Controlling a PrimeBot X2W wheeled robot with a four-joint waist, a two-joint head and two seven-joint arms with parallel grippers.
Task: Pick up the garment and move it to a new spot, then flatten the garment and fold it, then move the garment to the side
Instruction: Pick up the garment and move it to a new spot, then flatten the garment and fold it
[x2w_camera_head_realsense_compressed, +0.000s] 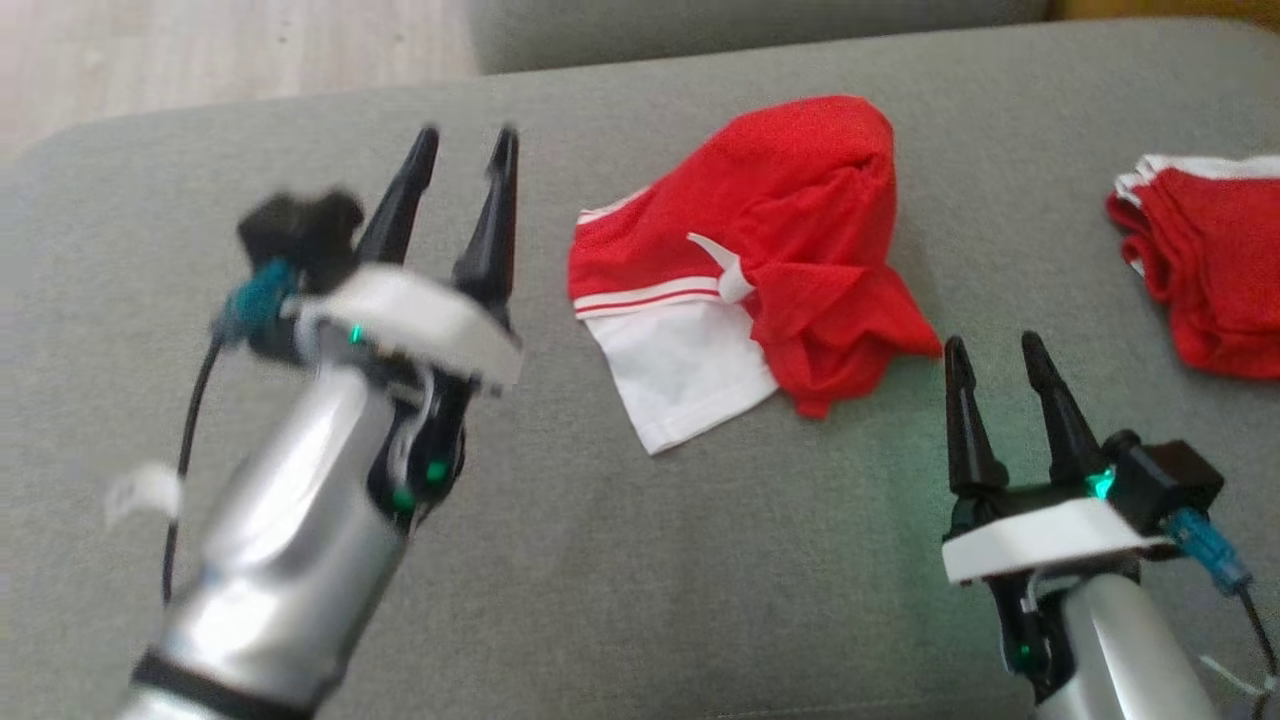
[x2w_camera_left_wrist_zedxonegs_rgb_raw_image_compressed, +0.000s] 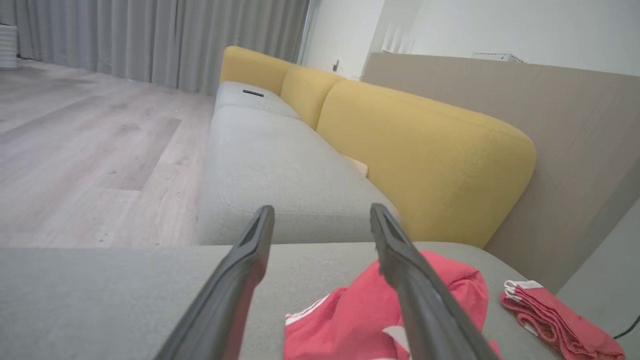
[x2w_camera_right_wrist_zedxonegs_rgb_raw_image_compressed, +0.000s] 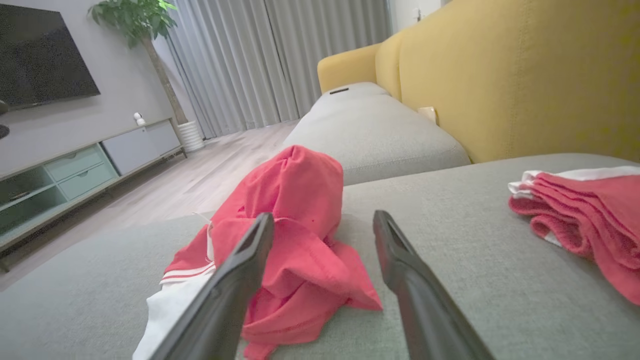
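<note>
A crumpled red-and-white garment (x2w_camera_head_realsense_compressed: 760, 270) is seen lying on the grey sofa cushion (x2w_camera_head_realsense_compressed: 600, 560), between two empty tools with fingers parted. The right tool (x2w_camera_head_realsense_compressed: 995, 350) is placed nearer, just beside its red edge; the left tool (x2w_camera_head_realsense_compressed: 468, 145) is held off to its left.

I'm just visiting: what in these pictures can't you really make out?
- Head view: the left gripper is blurred, its details smeared.
- Head view: the folded red pile is cut off by the right edge.
- Left wrist view: the crumpled garment is partly behind a finger and cut by the bottom edge.
- Left wrist view: a small dark thing on the far seat is too small to identify.
</note>
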